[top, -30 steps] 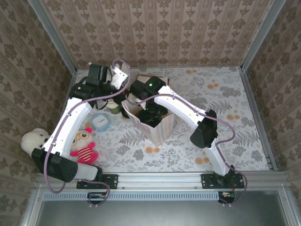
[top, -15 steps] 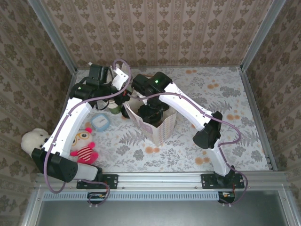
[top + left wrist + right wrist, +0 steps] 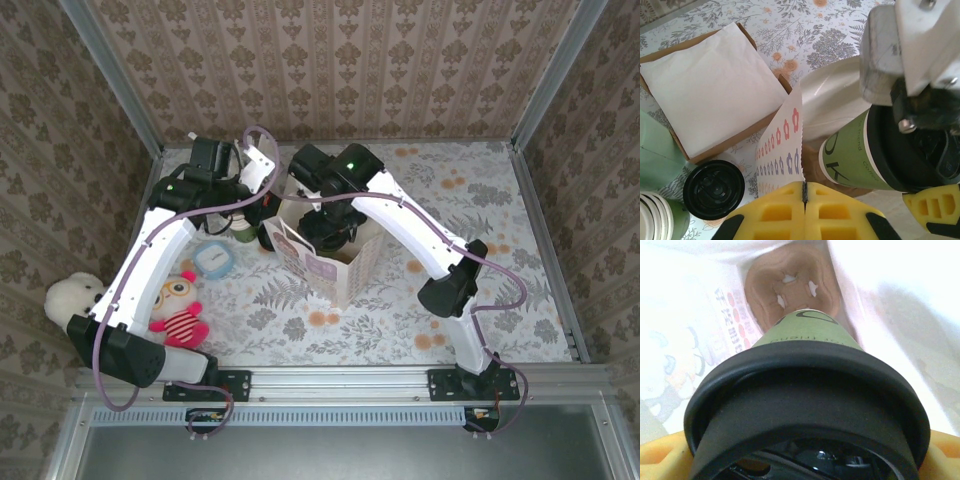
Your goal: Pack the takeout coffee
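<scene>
The takeout coffee [image 3: 855,150] is a green paper cup with a black lid [image 3: 805,405]. My right gripper [image 3: 805,462] is shut on it just below the lid, and holds it inside the mouth of the flower-printed paper bag [image 3: 335,262]. Below the cup, at the bottom of the bag, lies a brown pulp cup carrier [image 3: 792,290]. My left gripper [image 3: 804,200] is shut on the bag's top edge [image 3: 787,145] and holds that side up. Seen from above, my right gripper [image 3: 328,228] is over the bag, with my left gripper [image 3: 262,205] at the bag's left rim.
A loose black lid lies left of the bag. Behind it sit a cardboard box of white napkins [image 3: 710,85], a pale green cup [image 3: 655,150] and a stack of cups [image 3: 650,220]. A blue toy [image 3: 212,258], a red doll [image 3: 180,305] and a white bear [image 3: 72,298] lie front left.
My right arm's wrist has moved up above the bag, with the cup still in its grip. The left arm has stayed put on the bag edge.
</scene>
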Controlling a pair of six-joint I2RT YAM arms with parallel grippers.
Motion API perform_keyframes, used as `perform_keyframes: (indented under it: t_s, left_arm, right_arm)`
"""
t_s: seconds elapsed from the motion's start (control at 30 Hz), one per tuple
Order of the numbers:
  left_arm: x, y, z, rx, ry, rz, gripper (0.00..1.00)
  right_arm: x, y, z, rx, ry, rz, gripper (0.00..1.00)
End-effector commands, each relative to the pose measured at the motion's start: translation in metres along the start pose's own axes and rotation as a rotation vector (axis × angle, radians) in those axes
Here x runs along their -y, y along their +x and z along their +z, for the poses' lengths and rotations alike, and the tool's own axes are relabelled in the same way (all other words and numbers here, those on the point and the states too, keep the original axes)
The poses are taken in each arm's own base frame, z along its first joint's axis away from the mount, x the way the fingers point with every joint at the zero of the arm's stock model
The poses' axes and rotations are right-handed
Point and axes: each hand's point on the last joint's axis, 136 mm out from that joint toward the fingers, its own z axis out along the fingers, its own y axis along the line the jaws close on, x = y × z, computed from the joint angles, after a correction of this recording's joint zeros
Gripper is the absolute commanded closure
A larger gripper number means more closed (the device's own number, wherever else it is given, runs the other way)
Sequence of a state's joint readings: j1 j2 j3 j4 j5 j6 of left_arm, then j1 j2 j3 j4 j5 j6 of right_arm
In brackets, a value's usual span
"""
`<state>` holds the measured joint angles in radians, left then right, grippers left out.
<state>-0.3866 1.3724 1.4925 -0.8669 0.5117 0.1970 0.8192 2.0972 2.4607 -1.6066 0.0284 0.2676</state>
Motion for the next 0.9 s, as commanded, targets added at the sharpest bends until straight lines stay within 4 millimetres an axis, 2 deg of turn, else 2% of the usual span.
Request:
perform_keyframes:
  t_s: [0.0,0.2,0.43,0.53,0.6,0.63,0.67,0.7,0.77,0.87]
  left_arm:
    - [-0.001,0.018,0.006,-0.073,0.004,-0.009,1.0]
    - [-0.003,0.019,0.006,-0.075,-0.009,-0.008,1.0]
    - [-0.006,0.02,0.007,-0.079,-0.02,-0.013,1.0]
    - [-0.01,0.02,0.008,-0.085,-0.039,-0.016,1.0]
    - [-0.006,0.018,0.006,-0.075,-0.012,-0.026,1.0]
    - [-0.001,0.015,0.005,-0.067,0.016,-0.028,0.95]
    - [0.005,0.013,0.003,-0.059,0.051,-0.026,0.79]
    - [0.009,0.012,0.002,-0.056,0.074,-0.03,0.68]
    - [0.014,0.012,0.003,-0.054,0.099,-0.028,0.57]
    - [0.012,0.016,0.008,-0.077,0.092,-0.032,0.54]
  right_arm:
    - [0.006,0.031,-0.045,-0.011,-0.006,-0.034,0.48]
    - [0.016,0.05,-0.023,-0.143,0.045,-0.02,0.48]
    - [0.017,0.067,0.0,-0.262,0.043,-0.036,0.49]
    - [0.019,0.072,0.002,-0.284,0.052,-0.051,0.48]
    - [0.019,0.071,0.001,-0.276,0.055,-0.053,0.48]
    - [0.019,0.07,0.0,-0.273,0.053,-0.05,0.48]
    - [0.019,0.069,-0.001,-0.267,0.054,-0.052,0.48]
    - [0.019,0.069,-0.001,-0.264,0.055,-0.052,0.48]
    - [0.02,0.068,-0.001,-0.262,0.058,-0.053,0.48]
    - [0.019,0.066,0.002,-0.265,0.058,-0.056,0.48]
